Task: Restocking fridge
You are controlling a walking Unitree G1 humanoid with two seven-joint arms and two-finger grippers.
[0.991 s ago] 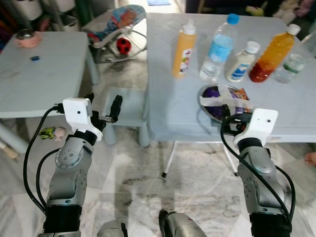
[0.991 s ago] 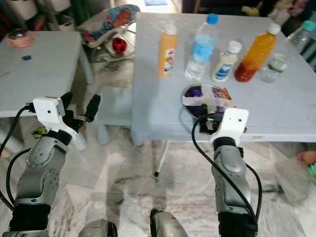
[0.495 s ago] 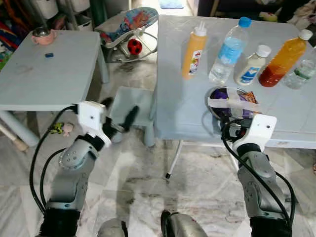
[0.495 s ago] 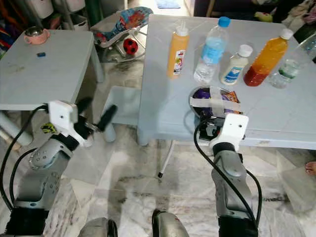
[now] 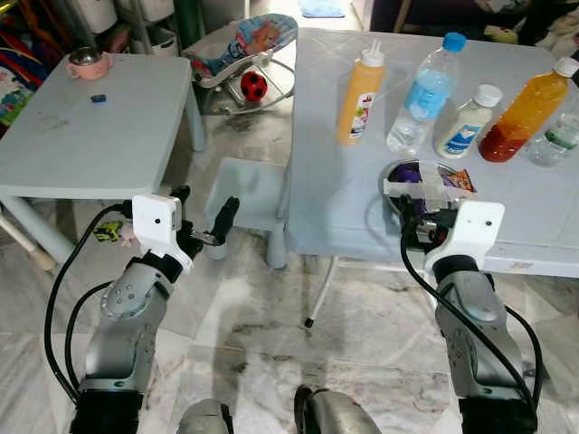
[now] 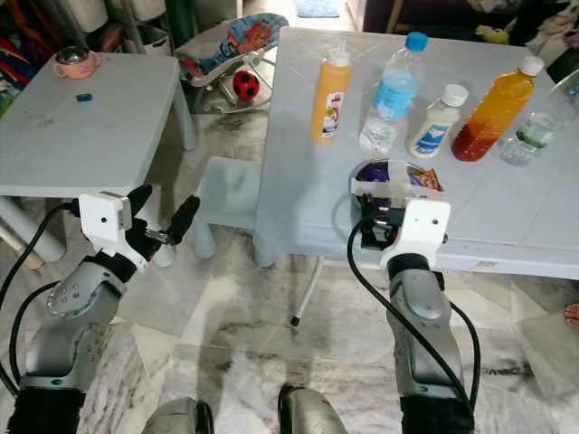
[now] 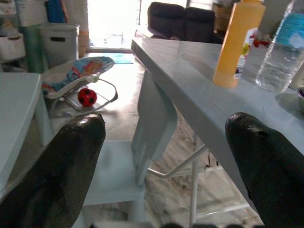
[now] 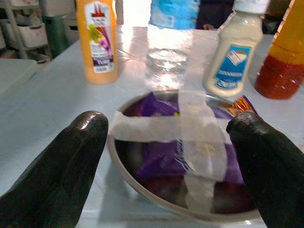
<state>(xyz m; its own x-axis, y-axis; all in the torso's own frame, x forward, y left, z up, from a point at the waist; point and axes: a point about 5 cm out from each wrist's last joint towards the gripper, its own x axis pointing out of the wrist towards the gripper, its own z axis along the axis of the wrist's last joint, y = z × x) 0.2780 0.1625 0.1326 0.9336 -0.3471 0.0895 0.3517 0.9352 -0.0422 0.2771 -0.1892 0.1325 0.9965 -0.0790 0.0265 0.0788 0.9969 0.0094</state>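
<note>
Steel bowl (image 8: 190,156) with purple packets inside, taped over in a cross of pale tape (image 8: 192,130), sits near the front edge of the big grey table (image 5: 335,181). Right gripper (image 8: 171,137) right in front of it, fingers spread wide, one to each side of the bowl, gripping nothing; cannot tell if the tips touch the rim.

Beyond the bowl from that gripper, in a row: orange squeeze bottle (image 5: 360,92), water bottle (image 5: 420,93) with blue cap, white dressing bottle (image 5: 469,121), orange juice bottle (image 5: 526,109), small clear bottle (image 5: 559,140) at the far right.

Left gripper (image 5: 201,213) held over the floor, off the table's left edge, fingers wide apart and empty. Ahead of it a small grey stool (image 5: 244,194); farther out a baby bouncer (image 5: 244,50) with a red ball (image 5: 255,86).

To its left, a low grey table (image 5: 90,136) with a pink bowl (image 5: 88,63) and a small blue item (image 5: 98,98).
</note>
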